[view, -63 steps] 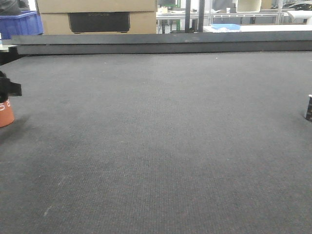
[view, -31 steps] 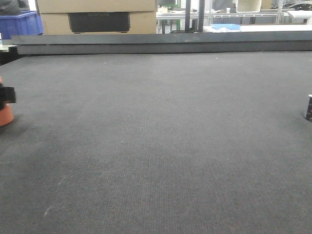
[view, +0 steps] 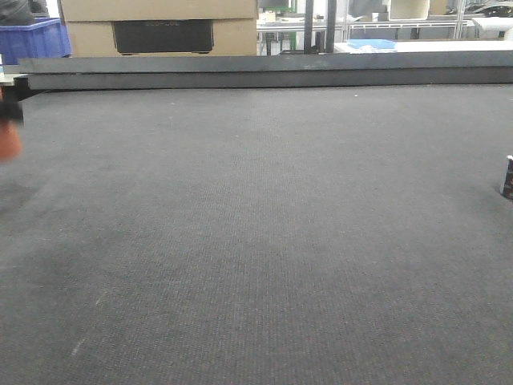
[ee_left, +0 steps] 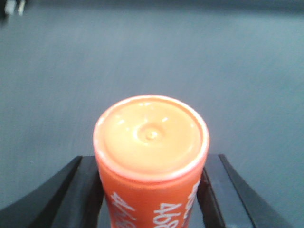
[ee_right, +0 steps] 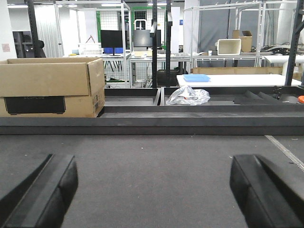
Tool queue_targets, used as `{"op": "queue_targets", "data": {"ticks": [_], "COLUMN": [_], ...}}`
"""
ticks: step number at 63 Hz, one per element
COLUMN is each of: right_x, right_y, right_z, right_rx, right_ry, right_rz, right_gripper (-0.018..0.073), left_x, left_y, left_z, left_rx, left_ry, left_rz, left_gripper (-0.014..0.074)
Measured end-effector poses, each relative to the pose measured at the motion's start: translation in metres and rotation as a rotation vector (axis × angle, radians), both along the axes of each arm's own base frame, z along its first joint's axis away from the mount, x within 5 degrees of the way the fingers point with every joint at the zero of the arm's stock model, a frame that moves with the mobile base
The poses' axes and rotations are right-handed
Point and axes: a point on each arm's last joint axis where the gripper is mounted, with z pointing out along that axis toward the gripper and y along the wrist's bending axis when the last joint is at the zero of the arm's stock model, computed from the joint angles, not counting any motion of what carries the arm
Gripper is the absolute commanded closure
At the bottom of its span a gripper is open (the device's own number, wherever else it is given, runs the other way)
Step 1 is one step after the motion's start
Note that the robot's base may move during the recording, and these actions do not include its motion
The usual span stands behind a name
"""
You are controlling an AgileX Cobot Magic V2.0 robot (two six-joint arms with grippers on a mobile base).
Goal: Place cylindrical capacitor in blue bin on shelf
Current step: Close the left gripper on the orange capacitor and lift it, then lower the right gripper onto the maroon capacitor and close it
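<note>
The left gripper is clamped on the upright orange capacitor, over the left side of the bench. The right gripper has its jaws spread wide, holding nothing.

Work table: broad top covered in dark grey woven matting, with faint pale scuffs at near left. A long dark raised rail runs along the far edge. One small dark upright object stands at the right edge, partly cut off.
</note>
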Motion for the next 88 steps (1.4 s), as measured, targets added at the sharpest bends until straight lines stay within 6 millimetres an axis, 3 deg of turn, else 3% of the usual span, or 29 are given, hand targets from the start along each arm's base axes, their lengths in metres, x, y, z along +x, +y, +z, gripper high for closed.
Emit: {"op": "queue_targets", "data": {"ticks": [19, 30, 47, 54, 70, 88], "right_x": [0.0, 0.0, 0.0, 0.006, 0.041, 0.093], "right_y": [0.0, 0.0, 0.004, 0.005, 0.005, 0.005], "right_z": [-0.002, -0.004, -0.02, -0.037, -0.106, -0.135], "right_rx": [-0.001, -0.003, -0.017, -0.02, -0.024, -0.032], "right_ry": [0.019, 0.04, 0.194, 0.256, 0.427, 0.43], "right_rz": [0.002, 0.004, 0.05, 0.05, 0.028, -0.012], "right_gripper": [0.0002, 0.0002, 0.0002, 0.0002, 0.0002, 0.0002], "left_x": [-0.037, -0.07, -0.111, -0.12, -0.122, -0.122], "left_y": [0.003, 0.006, 0.009, 0.01, 0.01, 0.01], "left_z": [0.126, 0.173, 0.186, 0.187, 0.189, 0.189], "left_rx": [0.005, 0.006, 0.011, 0.013, 0.014, 0.014], "left_ry": [-0.067, -0.055, 0.001, 0.006, 0.001, -0.001], "left_rz": [-0.003, -0.001, 0.002, 0.002, 0.003, 0.003], "left_gripper": [0.0708, 0.0708, 0.0708, 0.0708, 0.0708, 0.0708]}}
